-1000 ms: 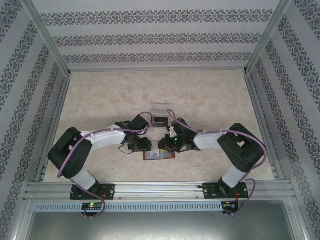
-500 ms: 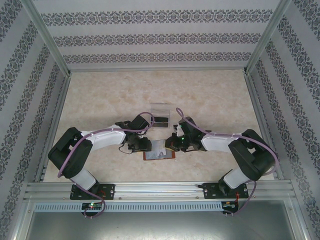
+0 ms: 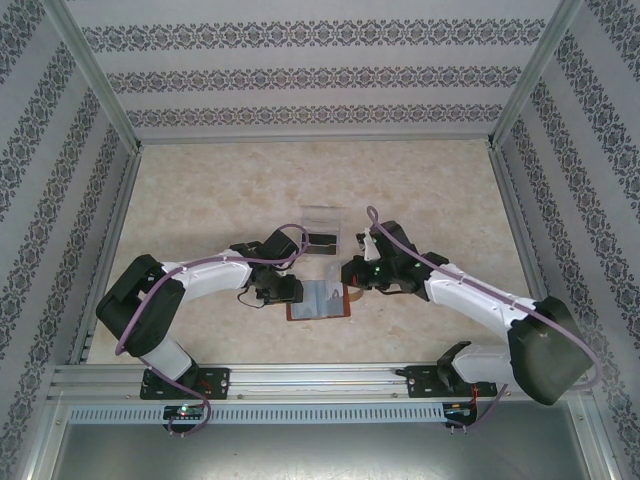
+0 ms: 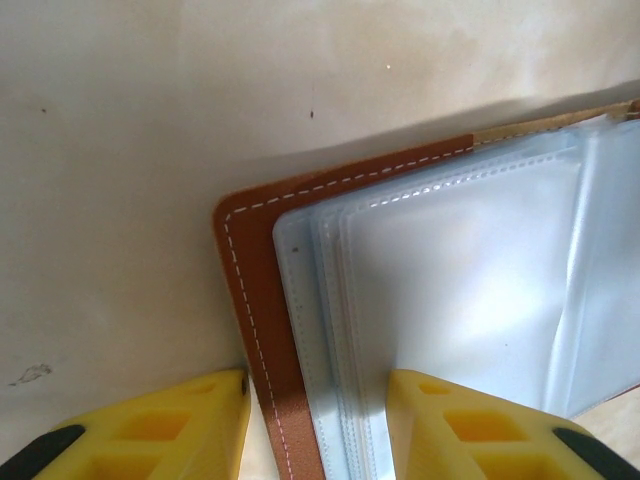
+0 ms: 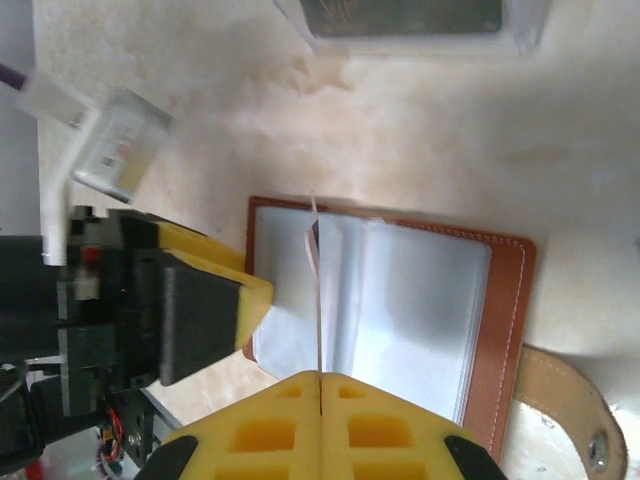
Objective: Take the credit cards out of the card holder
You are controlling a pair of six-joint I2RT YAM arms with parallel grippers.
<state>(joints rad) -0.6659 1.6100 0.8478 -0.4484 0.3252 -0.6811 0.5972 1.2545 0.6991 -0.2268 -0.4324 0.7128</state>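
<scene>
The card holder [image 3: 318,300] lies open on the table, brown leather [image 4: 250,260] rimming clear sleeves. My left gripper [image 3: 288,292] is open astride its left edge [image 4: 315,430]: one finger [image 4: 180,430] is over the table, the other [image 4: 470,430] is on the sleeves. Just above the holder's right half, my right gripper [image 3: 350,272] is shut [image 5: 320,385] on a thin pale credit card [image 5: 319,300]. The card is seen edge-on, standing up from the open holder [image 5: 500,310]. The strap tab [image 5: 560,400] sticks out on the right.
A clear plastic tray [image 3: 322,228] with a dark card in it [image 3: 322,240] sits just behind the holder, also in the right wrist view [image 5: 410,25]. Patterned walls and metal rails [image 3: 300,375] enclose the table.
The right gripper has closed fully on the card and drawn back up and to the right from over the holder, its arm swinging outward. The left arm has stayed put.
</scene>
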